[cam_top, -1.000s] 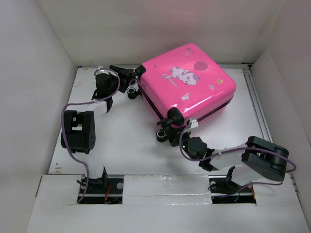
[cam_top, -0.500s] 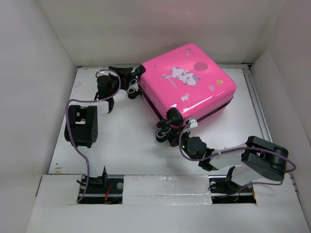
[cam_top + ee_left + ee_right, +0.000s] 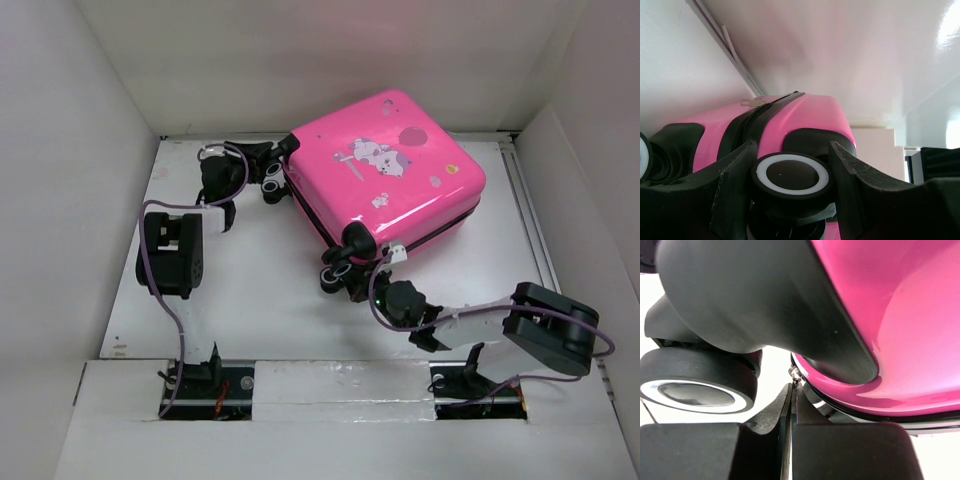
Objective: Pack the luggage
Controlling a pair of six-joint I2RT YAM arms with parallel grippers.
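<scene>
The hot-pink luggage (image 3: 385,165) lies flat and closed at the back middle of the table, cartoon print up. My left gripper (image 3: 272,165) is at its back-left corner. In the left wrist view the fingers (image 3: 735,175) are shut on either side of a black wheel with a white ring (image 3: 792,165), with the pink shell (image 3: 800,112) behind it. My right gripper (image 3: 368,272) is at the near corner. In the right wrist view it (image 3: 792,390) is shut on the small metal zipper pull (image 3: 795,374), under the pink shell (image 3: 900,315) and beside another wheel (image 3: 695,385).
White walls enclose the table on the left (image 3: 70,200), back (image 3: 330,60) and right (image 3: 590,200). A rail (image 3: 525,220) runs along the table's right side. A raised white ledge (image 3: 340,385) lies across the near edge between the arm bases.
The left arm's elbow has shifted slightly to the right and the right arm's elbow slightly to the right. The luggage and both grippers stay where they were.
</scene>
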